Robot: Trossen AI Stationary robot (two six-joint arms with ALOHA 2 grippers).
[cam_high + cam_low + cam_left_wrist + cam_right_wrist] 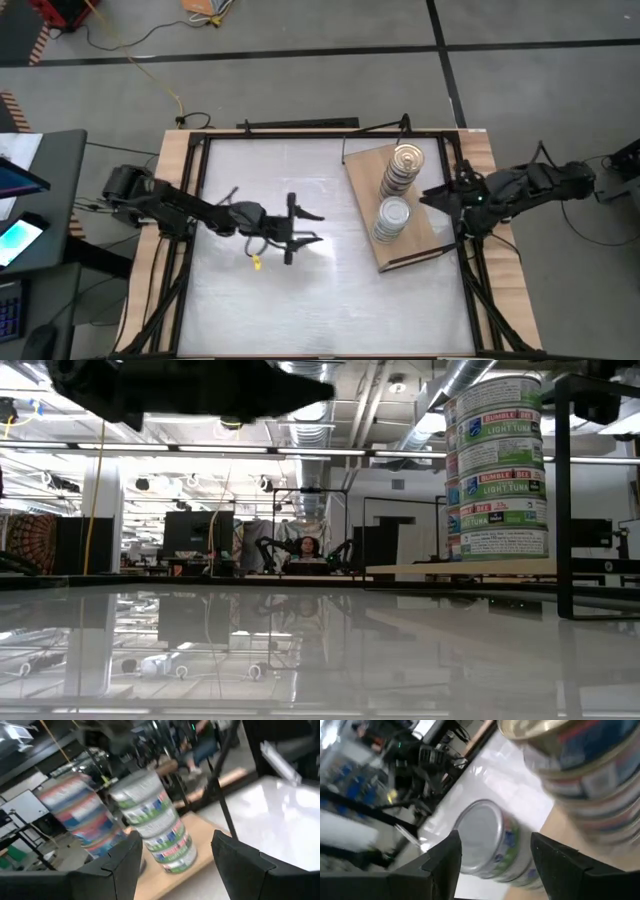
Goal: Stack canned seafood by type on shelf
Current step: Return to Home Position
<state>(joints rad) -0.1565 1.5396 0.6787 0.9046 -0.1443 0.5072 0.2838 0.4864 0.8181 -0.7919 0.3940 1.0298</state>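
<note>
The shelf (432, 232) lies askew on the right part of the tabletop (250, 310), reaching from close to the far edge down toward the middle of the right edge, and all the tins in view stand on it in two upright stacks. The gold-lidded stack (405, 160) stands toward the shelf's far end, its labels red and blue in the left wrist view (80, 815). The silver-lidded stack (393, 213) stands just beside it on the side toward the tabletop's near edge, and is several tins tall with green-and-white labels (the low view (497, 470) shows "light tuna" printed on them). Whether the two stacks touch cannot be told. The left gripper (312, 228) hangs over about the middle of the tabletop, well apart from the shelf's left edge and pointing toward it. Its fingers (120, 865) are spread wide with nothing between them. The right gripper (432, 195) sits at the shelf's right edge, close to the tabletop's right edge and near both stacks without touching either. Its fingers (445, 860) are likewise parted and empty, and the silver lid (480, 837) shows beyond the gap between them.
</note>
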